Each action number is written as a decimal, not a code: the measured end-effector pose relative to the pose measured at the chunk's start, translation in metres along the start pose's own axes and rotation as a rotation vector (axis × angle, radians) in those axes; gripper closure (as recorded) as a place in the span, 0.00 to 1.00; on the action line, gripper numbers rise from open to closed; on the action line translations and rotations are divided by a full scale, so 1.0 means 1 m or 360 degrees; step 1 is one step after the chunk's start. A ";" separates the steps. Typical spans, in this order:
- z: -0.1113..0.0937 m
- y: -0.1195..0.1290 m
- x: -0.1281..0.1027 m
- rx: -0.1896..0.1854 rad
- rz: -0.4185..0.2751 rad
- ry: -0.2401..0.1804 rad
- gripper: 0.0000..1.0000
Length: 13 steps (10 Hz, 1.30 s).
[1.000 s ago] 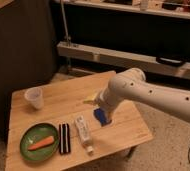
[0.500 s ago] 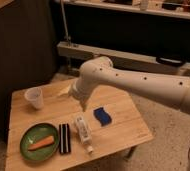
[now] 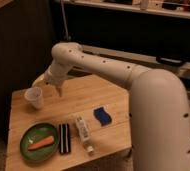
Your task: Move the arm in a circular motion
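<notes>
The arm (image 3: 113,70) is a thick glossy white tube with small dark dots. It reaches from the lower right up and across to the left over the wooden table (image 3: 83,102). It bends at a rounded elbow and tapers down to a beige gripper (image 3: 57,89). The gripper hangs well above the table's back left part, right of a clear plastic cup (image 3: 34,97).
On the table lie a green plate (image 3: 38,150) with a carrot (image 3: 42,142), a black bar (image 3: 64,138), a white tube (image 3: 84,131) and a blue sponge (image 3: 103,116). A dark shelf unit and a metal rail stand behind the table.
The arm has swung left and toward the back over the table, from above the sponge to beside the cup. Nothing on the table has moved.
</notes>
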 end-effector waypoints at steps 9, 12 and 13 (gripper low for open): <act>-0.054 0.084 0.044 -0.0063 0.0369 0.0366 0.20; -0.088 0.154 0.021 -0.0085 0.0563 0.0485 0.20; -0.098 0.175 0.013 -0.0093 0.0625 0.0518 0.20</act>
